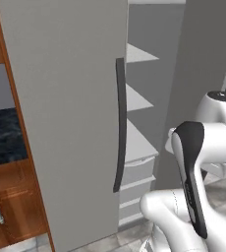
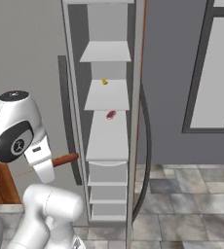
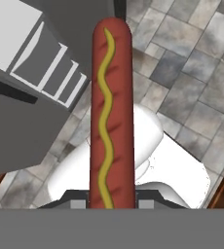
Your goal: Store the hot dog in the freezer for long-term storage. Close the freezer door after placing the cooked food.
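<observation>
Grey stone floor tiles [image 2: 192, 194] run under a tall light grey freezer [image 2: 107, 146] standing open against a grey wall, with brown wooden cabinets [image 1: 7, 206] and a dark speckled countertop [image 1: 4, 135] off to its left. Largest in the left base view is the closed twin door [image 1: 66, 118], a flat grey panel with a long dark handle [image 1: 119, 123] along its right edge. Beside it the freezer door [image 1: 198, 64] is swung out, seen almost edge-on in the right base view, where its dark handle [image 2: 145, 146] curves down next to the open edge. Inside the open compartment 3 white shelves [image 2: 107, 95] stack above white drawers [image 2: 107, 187]; a small yellow item [image 2: 104, 81] lies on one shelf and a small red item [image 2: 111, 115] on the shelf below it. In front stands the white arm [image 2: 16, 131], folded low, its hand at about drawer height and outside the compartment. The gripper [image 3: 111, 202] is closed tight on the hot dog [image 3: 111, 112], clamping it near one end. In the hand view the reddish-brown sausage, striped with a wavy yellow line, sticks straight out from between the fingers over the floor tiles; in the right base view it points from the hand toward the drawer front, near it but apart.
</observation>
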You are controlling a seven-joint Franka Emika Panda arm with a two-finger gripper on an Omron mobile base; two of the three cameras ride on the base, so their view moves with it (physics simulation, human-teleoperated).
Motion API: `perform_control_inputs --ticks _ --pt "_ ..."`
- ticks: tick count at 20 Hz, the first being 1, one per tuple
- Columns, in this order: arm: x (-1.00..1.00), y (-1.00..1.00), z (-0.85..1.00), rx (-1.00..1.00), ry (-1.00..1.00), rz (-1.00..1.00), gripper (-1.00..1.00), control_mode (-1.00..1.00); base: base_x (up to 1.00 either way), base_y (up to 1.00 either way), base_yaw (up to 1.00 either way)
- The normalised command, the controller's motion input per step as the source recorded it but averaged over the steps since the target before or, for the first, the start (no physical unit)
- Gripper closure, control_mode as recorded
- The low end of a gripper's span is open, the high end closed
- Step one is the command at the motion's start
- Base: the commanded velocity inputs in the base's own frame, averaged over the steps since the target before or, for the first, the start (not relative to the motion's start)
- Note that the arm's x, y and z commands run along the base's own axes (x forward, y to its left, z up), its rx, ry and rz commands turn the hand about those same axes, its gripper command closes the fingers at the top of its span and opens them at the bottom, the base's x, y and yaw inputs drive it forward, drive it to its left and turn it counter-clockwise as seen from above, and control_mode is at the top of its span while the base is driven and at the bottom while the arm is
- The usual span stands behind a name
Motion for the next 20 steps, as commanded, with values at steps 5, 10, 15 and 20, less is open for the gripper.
perform_control_inputs --ticks 5,10,15,20 --pt "0.00 0.00 0.00 0.00 0.00 0.00 1.00 1.00 0.05 -0.34 -0.09" --pt "0.00 0.00 0.00 0.00 0.00 0.00 1.00 1.00 0.03 -0.21 -0.13" --pt "0.00 0.00 0.00 0.00 0.00 0.00 1.00 1.00 0.06 0.00 -0.04" --pt "0.00 0.00 0.00 0.00 0.00 0.00 1.00 1.00 0.28 0.10 0.00"
